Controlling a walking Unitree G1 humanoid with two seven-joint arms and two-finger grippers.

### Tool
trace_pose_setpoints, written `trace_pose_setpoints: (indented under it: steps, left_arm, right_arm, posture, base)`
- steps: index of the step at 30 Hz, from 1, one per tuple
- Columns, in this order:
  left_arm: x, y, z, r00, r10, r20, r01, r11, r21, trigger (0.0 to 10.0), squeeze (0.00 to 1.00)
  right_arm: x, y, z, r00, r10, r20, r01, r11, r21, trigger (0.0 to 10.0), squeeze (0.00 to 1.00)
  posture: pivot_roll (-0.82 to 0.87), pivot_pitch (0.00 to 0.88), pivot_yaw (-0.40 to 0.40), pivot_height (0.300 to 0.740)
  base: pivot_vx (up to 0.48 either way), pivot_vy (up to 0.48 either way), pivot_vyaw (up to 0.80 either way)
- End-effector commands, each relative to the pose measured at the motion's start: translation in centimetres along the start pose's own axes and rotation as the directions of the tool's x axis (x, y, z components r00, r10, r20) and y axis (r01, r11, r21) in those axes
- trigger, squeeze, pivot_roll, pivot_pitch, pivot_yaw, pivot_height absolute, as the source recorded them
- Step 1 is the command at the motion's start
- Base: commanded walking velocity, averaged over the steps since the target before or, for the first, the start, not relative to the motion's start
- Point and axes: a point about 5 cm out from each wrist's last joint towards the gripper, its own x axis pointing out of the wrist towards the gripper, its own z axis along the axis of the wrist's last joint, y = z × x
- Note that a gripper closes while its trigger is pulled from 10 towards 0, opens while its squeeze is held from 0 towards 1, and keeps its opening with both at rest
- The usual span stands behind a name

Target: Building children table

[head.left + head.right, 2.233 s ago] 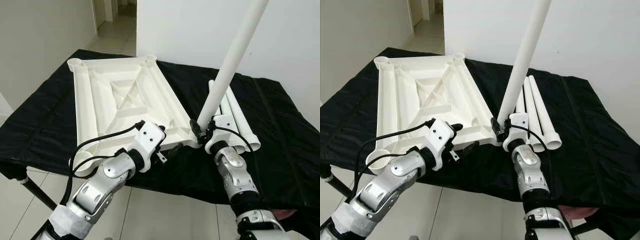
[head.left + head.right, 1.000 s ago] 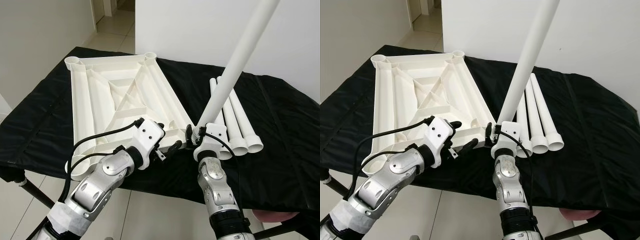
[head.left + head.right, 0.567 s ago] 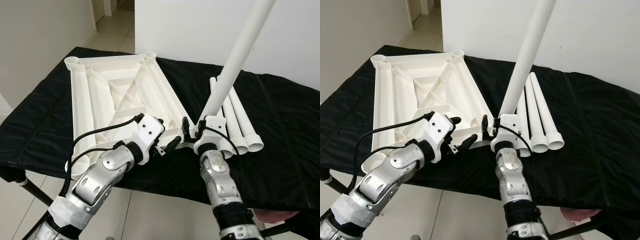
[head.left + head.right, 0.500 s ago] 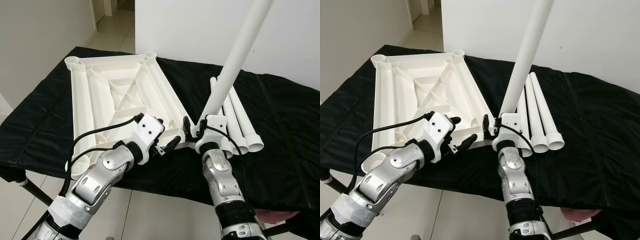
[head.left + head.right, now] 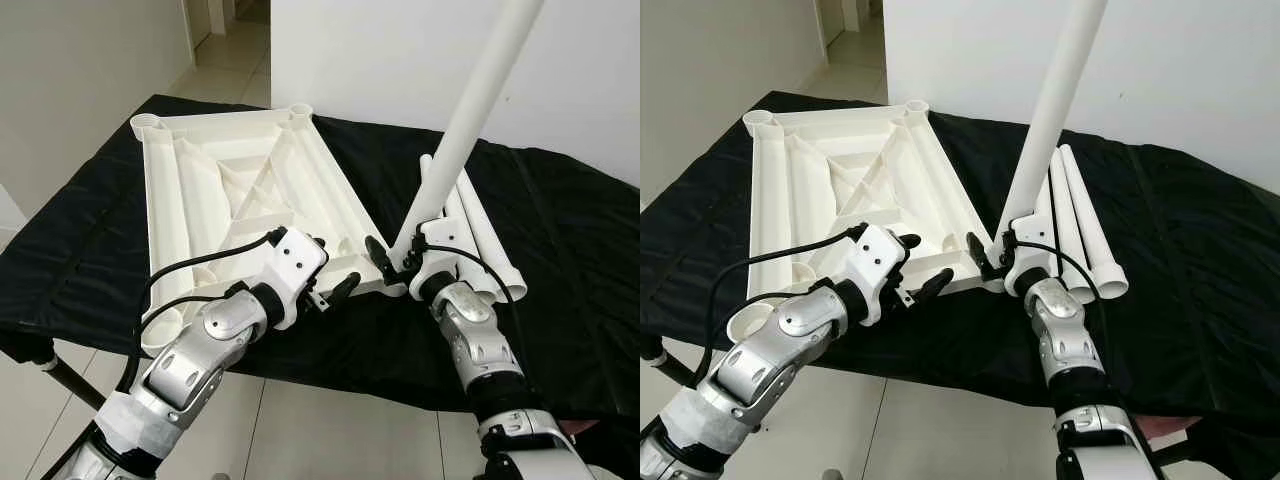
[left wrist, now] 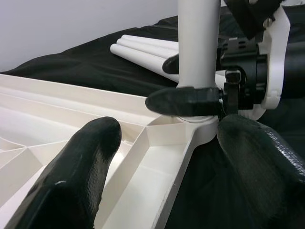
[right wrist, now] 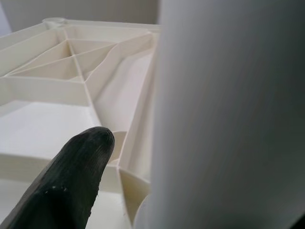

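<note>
The white tabletop (image 5: 230, 190) lies upside down on the black cloth. My right gripper (image 5: 398, 256) is open around a long white leg (image 5: 470, 110). The leg stands tilted, with its lower end at the socket of the tabletop's near right corner (image 6: 190, 129). My left gripper (image 5: 335, 268) is open just left of that corner. In the left wrist view its fingers (image 6: 86, 162) straddle the corner's rim without gripping it. The right wrist view has the leg (image 7: 224, 119) close up beside one black finger (image 7: 71, 186).
Three spare white legs (image 5: 1080, 230) lie side by side on the cloth, right of the tilted leg. The cloth-covered table (image 5: 570, 260) ends just in front of both grippers, with tiled floor (image 5: 320, 430) below. A white wall (image 5: 380, 60) stands behind.
My right forearm has swung out to the right while the leg's lower end stays at the corner socket. The left gripper has hardly moved.
</note>
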Motion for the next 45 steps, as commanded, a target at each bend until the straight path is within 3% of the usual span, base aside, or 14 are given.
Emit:
trace_pose_setpoints:
  steps: [1,2,12,13,14,21,26,27,28,29,34,41,45]
  left_arm:
    - [0.0,-1.0,0.1,0.986,-0.167,0.0,0.167,0.986,0.013,10.0,0.0]
    - [-0.1,-1.0,0.1,0.986,-0.168,-0.002,0.168,0.986,0.011,10.0,0.0]
    - [-0.2,-1.1,0.0,0.986,-0.168,-0.005,0.168,0.986,0.012,10.0,0.0]
    - [-0.2,-1.2,0.0,0.986,-0.168,-0.004,0.168,0.986,0.012,10.0,0.0]
    - [-0.2,-1.2,0.0,0.986,-0.167,-0.003,0.167,0.986,0.012,10.0,0.0]
    - [0.0,-1.4,0.0,0.986,-0.168,0.0,0.168,0.986,0.011,10.0,0.0]
    - [0.1,-1.5,-0.1,0.985,-0.172,0.003,0.172,0.985,0.009,10.0,0.0]
    - [0.1,-1.5,-0.1,0.985,-0.172,0.004,0.172,0.985,0.008,10.0,0.0]
    - [0.1,-1.5,-0.1,0.985,-0.173,0.004,0.173,0.985,0.007,10.0,0.0]
    - [0.1,-1.5,-0.1,0.985,-0.173,0.004,0.173,0.985,0.007,10.0,0.0]
    - [0.0,-1.6,-0.1,0.985,-0.174,0.004,0.174,0.985,0.004,10.0,0.0]
    - [0.1,-1.6,-0.2,0.985,-0.172,0.003,0.172,0.985,-0.001,10.0,0.0]
    - [0.1,-1.7,-0.2,0.985,-0.173,0.005,0.173,0.985,-0.004,10.0,0.0]
  right_arm:
    - [0.1,0.2,-0.3,0.999,0.032,-0.013,-0.032,0.999,-0.009,10.0,0.0]
    - [0.1,0.1,-0.6,0.996,0.08,-0.028,-0.08,0.997,-0.013,10.0,0.0]
    - [0.2,-0.3,-1.0,0.993,0.104,-0.05,-0.104,0.995,-0.009,10.0,0.0]
    - [0.2,-0.3,-1.1,0.993,0.109,-0.051,-0.109,0.994,-0.003,6.7,0.0]
    - [0.2,-0.2,-1.1,0.992,0.118,-0.048,-0.118,0.993,0.003,0.0,0.0]
    - [0.0,0.3,-1.4,0.99,0.14,-0.033,-0.139,0.99,0.032,0.0,0.0]
    - [-0.4,0.3,-1.9,0.995,0.089,-0.032,-0.088,0.995,0.046,0.0,0.0]
    - [-0.5,0.4,-2.0,0.997,0.066,-0.031,-0.065,0.996,0.055,1.6,0.0]
    - [-0.5,0.5,-2.0,0.998,0.049,-0.03,-0.047,0.997,0.061,2.5,0.0]
    - [-0.6,0.6,-2.1,0.999,0.039,-0.028,-0.037,0.997,0.065,10.0,0.0]
    - [-0.6,1.6,-2.2,0.998,-0.064,-0.018,0.065,0.995,0.08,10.0,0.0]
    - [-0.1,2.6,-1.8,0.968,-0.253,-0.011,0.252,0.957,0.145,10.0,0.0]
    - [0.0,3.3,-1.3,0.95,-0.313,-0.002,0.311,0.942,0.124,10.0,0.0]
  posture:
    - [0.02,0.0,-0.024,0.74]
    - [0.03,0.0,-0.024,0.74]
    - [0.04,0.0,-0.037,0.74]
    - [0.04,0.0,-0.04,0.74]
    - [0.04,0.0,-0.044,0.74]
    - [0.03,0.0,-0.05,0.74]
    - [0.02,0.0,-0.052,0.74]
    - [0.02,0.0,-0.052,0.74]
    - [0.02,0.0,-0.052,0.74]
    - [0.02,0.0,-0.052,0.74]
    - [0.01,0.0,-0.052,0.74]
    - [0.01,0.0,-0.055,0.74]
    - [0.0,0.0,-0.056,0.74]
  base:
    - [0.0,0.0,0.0]
    - [0.0,0.0,0.0]
    - [0.0,0.0,0.0]
    - [0.0,0.0,0.0]
    - [0.0,0.0,0.0]
    - [0.0,0.0,0.0]
    - [0.0,0.0,0.0]
    - [0.0,0.0,0.0]
    - [0.0,0.0,0.0]
    - [0.0,0.0,0.0]
    - [0.0,0.0,0.0]
    - [0.0,0.0,0.0]
    - [0.0,0.0,0.0]
